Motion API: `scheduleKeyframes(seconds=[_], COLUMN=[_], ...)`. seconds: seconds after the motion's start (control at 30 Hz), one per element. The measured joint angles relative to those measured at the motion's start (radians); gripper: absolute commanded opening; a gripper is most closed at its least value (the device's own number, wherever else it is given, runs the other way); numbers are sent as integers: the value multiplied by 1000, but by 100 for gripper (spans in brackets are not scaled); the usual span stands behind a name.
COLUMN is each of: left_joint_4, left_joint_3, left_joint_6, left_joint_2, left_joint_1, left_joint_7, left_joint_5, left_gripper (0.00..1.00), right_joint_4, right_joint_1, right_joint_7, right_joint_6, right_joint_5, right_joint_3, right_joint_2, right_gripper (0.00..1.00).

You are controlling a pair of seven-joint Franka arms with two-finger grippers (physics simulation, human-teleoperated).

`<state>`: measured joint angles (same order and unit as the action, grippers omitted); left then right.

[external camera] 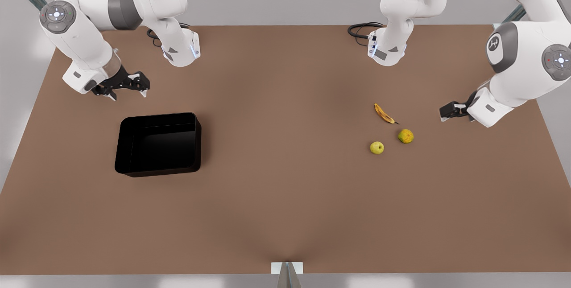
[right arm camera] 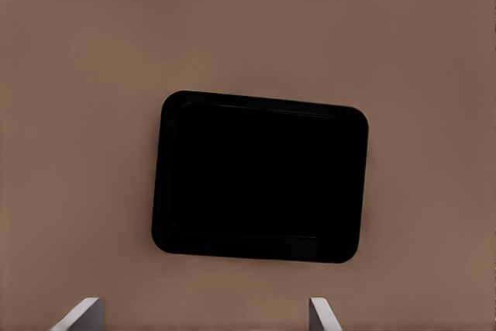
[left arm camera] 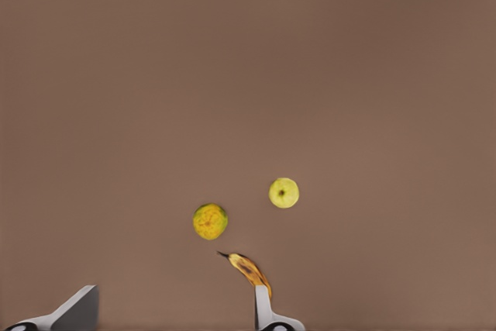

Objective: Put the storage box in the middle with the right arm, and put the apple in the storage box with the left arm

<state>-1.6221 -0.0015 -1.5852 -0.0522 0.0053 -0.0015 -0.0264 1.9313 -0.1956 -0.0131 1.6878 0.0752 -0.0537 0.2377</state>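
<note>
Black storage box (external camera: 158,144) unlabelled | apple (external camera: 377,147) apart | left tool (external camera: 450,112), right tool (external camera: 127,85) spread

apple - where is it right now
The apple lies on the table toward the front view's right, beside the orange-tinged fruit and just nearer the camera than the banana, far from the box.

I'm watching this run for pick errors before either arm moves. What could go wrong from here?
The apple lies close to a similar-sized orange-green fruit and a banana, so the open left gripper might grab or knock the wrong one. The storage box has low, glossy walls; the open right gripper may slip off them.
</note>
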Motion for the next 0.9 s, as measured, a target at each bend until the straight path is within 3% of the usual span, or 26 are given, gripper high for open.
scheduleKeyframes(seconds=[0.1,0.17,0.3,0.37,0.43,0.5,0.73,0.9], left_joint_4=[28,154,154,134,31,-73,-371,-527], left_joint_3=[-3,3,29,27,18,17,-54,-1], left_joint_6=[15,138,139,-3,-164,-184,-555,-538], left_joint_2=[-14,-113,-239,-308,-321,-315,-267,-250], left_joint_1=[4,-6,12,8,2,-23,-62,-60], left_joint_7=[-10,-60,-786,-1167,-1309,-1325,-1198,-965], left_joint_5=[-1,-5,-164,-300,-448,-583,-964,-1169], left_gripper=[100,100,100,100,100,100,100,100], right_joint_4=[-1,-1,10,11,32,78,103,107], right_joint_1=[-2,120,143,127,165,208,317,320], right_joint_7=[-17,-326,-384,-383,-414,-449,-525,-521], right_joint_6=[9,65,187,270,321,393,472,531], right_joint_5=[2,1,-113,-139,-172,-172,-169,-193], right_joint_3=[-13,-149,-158,-156,-156,-156,-160,-160], right_joint_2=[-6,-70,-288,-387,-429,-457,-547,-622], right_gripper=[100,100,100,100,100,100,100,100])
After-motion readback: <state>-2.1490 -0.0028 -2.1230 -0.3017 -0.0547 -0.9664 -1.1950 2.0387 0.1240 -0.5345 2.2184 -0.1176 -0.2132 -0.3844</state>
